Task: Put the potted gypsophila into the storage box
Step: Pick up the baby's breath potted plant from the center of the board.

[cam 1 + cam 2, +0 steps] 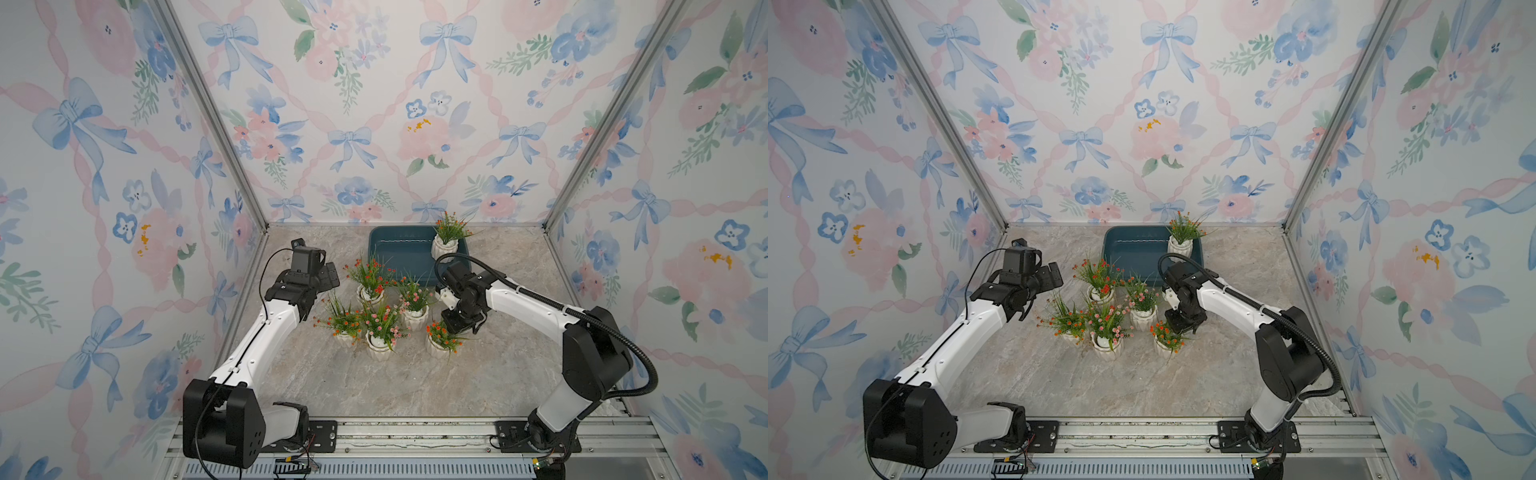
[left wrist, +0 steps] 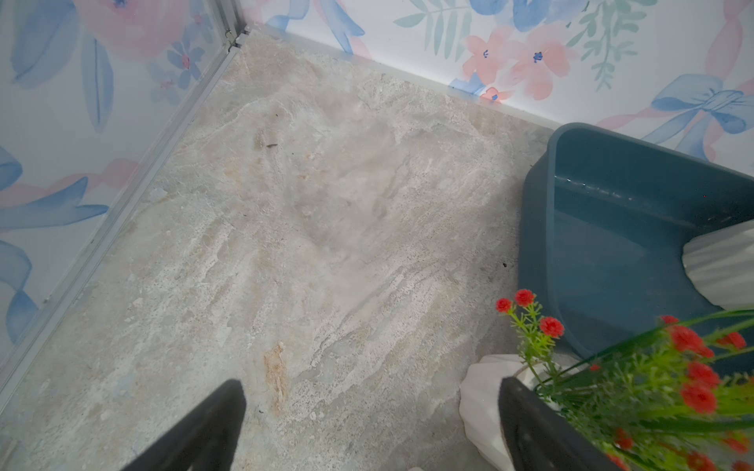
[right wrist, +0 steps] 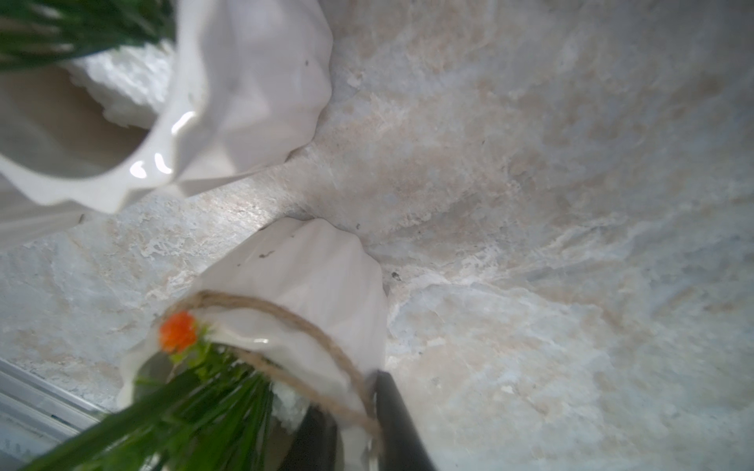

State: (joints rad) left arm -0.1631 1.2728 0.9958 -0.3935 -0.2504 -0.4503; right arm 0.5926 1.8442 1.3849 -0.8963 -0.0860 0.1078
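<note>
Fingers [image 3: 398,416] on our right gripper [image 3: 347,401] are still closing on the rim of one potted gypsophila [image 3: 310,277]. It's a small white ribbed ceramic pot with green grassy sprigs and orange blossoms, and we've got one black finger inside the rim and one outside. We can't tell whether its base is off the surface. Our left gripper [image 2: 371,387] is spread as wide as it goes with nothing in it, held over bare table just beside a red-flowered pot [image 2: 477,391].

Biggest to smallest, then. We've got one beige marble-look tabletop [image 1: 415,386] and two white-and-black arms over it, left arm [image 1: 266,336] and right arm [image 1: 523,303]. One storage box [image 1: 395,253], a shallow dark teal rectangular plastic tray with rounded corners, sits near the back wall.

We count six pots in both top views. One [image 1: 444,248] stands upright in the box's far right corner. The other five sit on the table in a loose cluster just in front of the box: two nearer it [image 1: 370,296] [image 1: 414,319] and three nearer us [image 1: 345,340] [image 1: 380,349] [image 1: 436,348]. The rightmost of those three is the one we're closing on.

Smallest is one loop of brown twine [image 3: 285,314] lying across that pot's mouth.
</note>
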